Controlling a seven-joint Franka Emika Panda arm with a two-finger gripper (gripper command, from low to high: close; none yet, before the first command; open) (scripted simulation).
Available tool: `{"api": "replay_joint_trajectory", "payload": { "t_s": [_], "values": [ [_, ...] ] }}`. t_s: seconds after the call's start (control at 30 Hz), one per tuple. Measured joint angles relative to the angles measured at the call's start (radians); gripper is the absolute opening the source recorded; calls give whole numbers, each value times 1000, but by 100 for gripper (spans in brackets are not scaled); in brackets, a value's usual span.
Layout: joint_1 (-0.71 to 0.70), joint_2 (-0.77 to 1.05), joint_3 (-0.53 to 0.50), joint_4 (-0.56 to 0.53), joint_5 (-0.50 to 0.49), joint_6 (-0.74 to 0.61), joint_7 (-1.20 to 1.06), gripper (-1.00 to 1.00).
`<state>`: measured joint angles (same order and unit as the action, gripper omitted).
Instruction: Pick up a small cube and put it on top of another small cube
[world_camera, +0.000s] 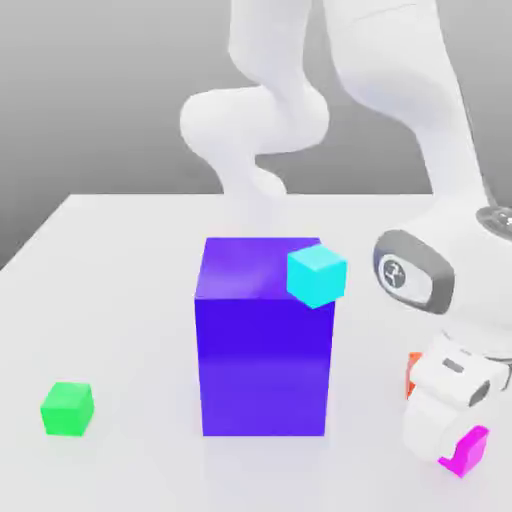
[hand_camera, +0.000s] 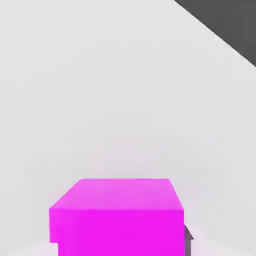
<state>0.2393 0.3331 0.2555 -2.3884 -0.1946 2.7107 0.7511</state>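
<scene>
As purple block (world_camera: 264, 350) stands between, magenta cube (world_camera: 466, 452), green cube (world_camera: 67, 409) apart

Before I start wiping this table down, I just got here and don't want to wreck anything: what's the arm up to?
The robot arm has its claw shut on the magenta cube, at the exterior view's right. The green cube, which it is meant to stack with, sits apart at that view's left, with nothing on it. The big purple block stands between them, so the stacking isn't done.
</scene>
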Motion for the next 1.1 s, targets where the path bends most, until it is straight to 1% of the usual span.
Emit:
{"api": "replay_joint_trajectory", "payload": {
  "t_s": [0.07,0.27,0.33,0.63,0.8,0.93,1.0,1.1],
  "values": [
    [-20,-12,-19,15,23,-10,27,-100],
    [-107,-42,-153,30,103,-17,222,-100],
    [-136,-59,-202,20,128,-21,298,-100],
    [-261,-147,-428,-57,209,-43,664,-100],
    [-337,-201,-546,-107,227,-55,885,-100],
    [-428,-265,-639,-175,227,-66,1079,-100],
    [-457,-244,-651,-205,267,-30,1123,-100],
    [-487,-146,-607,-207,371,58,1069,-100]
  ]
}}
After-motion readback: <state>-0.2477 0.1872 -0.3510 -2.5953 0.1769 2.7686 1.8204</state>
